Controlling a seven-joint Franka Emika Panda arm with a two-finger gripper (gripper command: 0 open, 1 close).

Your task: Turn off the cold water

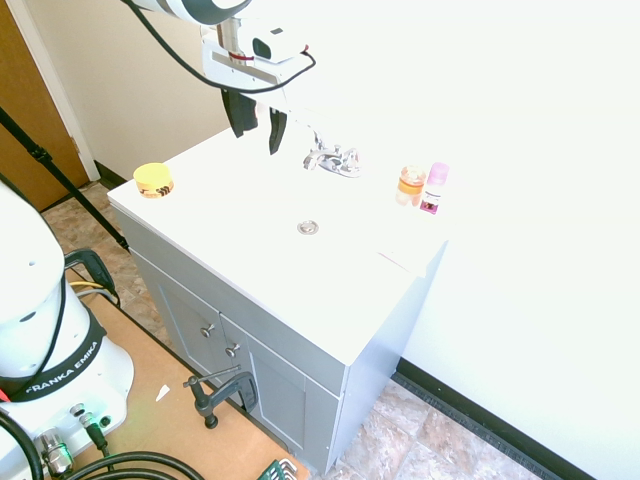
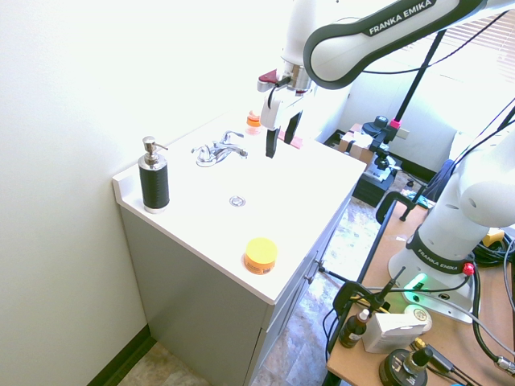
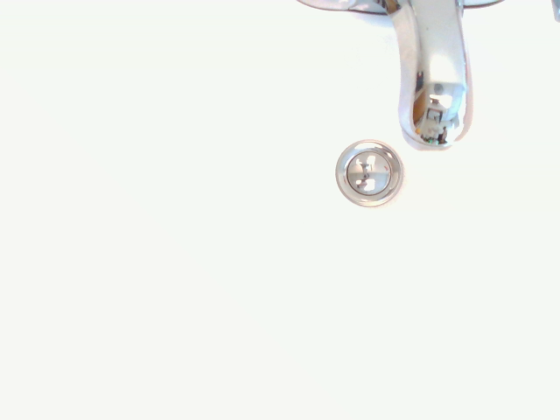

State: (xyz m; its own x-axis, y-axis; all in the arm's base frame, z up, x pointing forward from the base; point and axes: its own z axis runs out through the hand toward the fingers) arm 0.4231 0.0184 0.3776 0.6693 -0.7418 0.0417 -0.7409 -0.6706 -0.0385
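While your gripper (image 1: 258,128) hangs above the white sink (image 1: 250,215) w/ its 2 dark fingers (image 2: 271,137) spread wide and holding nothing, the cold water tap (image 1: 348,158) sits at the faucet's right end, near but apart from the fingers. You'll see no stream under the chrome spout (image 3: 431,83), which ends just beside the round drain (image 3: 369,173) in wrist view. A yellow tub (image 1: 153,180) rests on the counter's front-left corner, 2 small bottles (image 1: 423,187) stand right of the faucet, and a black soap dispenser (image 2: 153,178) stands at the back.

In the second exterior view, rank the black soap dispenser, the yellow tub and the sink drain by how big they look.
1. Black soap dispenser, clearly largest.
2. Yellow tub, though it sits nearest the camera, which flatters it.
3. Sink drain, smallest.
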